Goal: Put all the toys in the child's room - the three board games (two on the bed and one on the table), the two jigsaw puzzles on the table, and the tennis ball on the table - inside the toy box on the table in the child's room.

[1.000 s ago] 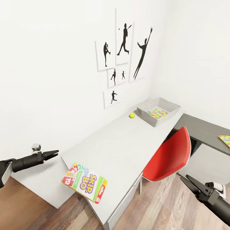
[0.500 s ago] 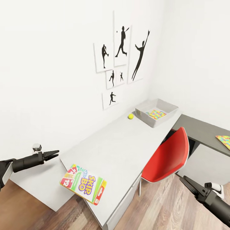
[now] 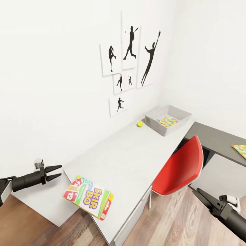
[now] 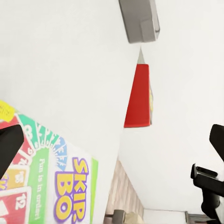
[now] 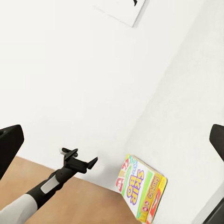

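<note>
1. Toy box (image 3: 167,119) at far end of surface (image 3: 130,153); one jigsaw puzzle (image 3: 167,121) lies inside
2. Tennis ball (image 3: 139,124) just beside box; second jigsaw (image 3: 240,150) on lower section; Skip-Bo (image 3: 89,196) overhangs near edge – all outstanding
3. Left end effector (image 3: 54,172) spread, empty, near Skip-Bo; right end effector (image 3: 199,195) spread, empty
</note>
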### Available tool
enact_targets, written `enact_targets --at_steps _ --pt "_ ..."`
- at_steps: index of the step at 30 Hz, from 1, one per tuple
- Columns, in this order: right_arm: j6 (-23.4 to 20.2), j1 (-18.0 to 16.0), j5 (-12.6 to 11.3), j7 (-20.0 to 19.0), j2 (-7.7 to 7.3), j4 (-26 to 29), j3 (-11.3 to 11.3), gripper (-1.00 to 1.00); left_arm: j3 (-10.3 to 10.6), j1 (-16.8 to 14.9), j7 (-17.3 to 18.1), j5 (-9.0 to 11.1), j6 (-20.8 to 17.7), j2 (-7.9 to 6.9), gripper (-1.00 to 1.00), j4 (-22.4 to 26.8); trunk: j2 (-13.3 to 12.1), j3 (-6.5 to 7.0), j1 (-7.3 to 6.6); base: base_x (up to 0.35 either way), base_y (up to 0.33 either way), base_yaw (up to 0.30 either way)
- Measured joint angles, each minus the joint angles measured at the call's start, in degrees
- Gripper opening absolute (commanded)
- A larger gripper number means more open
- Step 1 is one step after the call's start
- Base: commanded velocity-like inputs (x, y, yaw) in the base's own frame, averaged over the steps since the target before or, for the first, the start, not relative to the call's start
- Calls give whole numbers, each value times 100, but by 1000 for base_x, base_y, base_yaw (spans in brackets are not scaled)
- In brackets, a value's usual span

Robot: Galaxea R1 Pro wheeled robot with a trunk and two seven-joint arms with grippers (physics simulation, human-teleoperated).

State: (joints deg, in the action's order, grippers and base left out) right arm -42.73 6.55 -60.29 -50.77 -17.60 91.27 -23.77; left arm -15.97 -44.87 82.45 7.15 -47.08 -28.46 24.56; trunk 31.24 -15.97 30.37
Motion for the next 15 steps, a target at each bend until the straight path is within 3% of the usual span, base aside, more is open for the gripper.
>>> enact_targets --at_steps 15 --pt "26 -2 3 0 22 2 -3 100 12 0 -18 11 -23 -192 100 -166 603 -270 330 0 0 0"
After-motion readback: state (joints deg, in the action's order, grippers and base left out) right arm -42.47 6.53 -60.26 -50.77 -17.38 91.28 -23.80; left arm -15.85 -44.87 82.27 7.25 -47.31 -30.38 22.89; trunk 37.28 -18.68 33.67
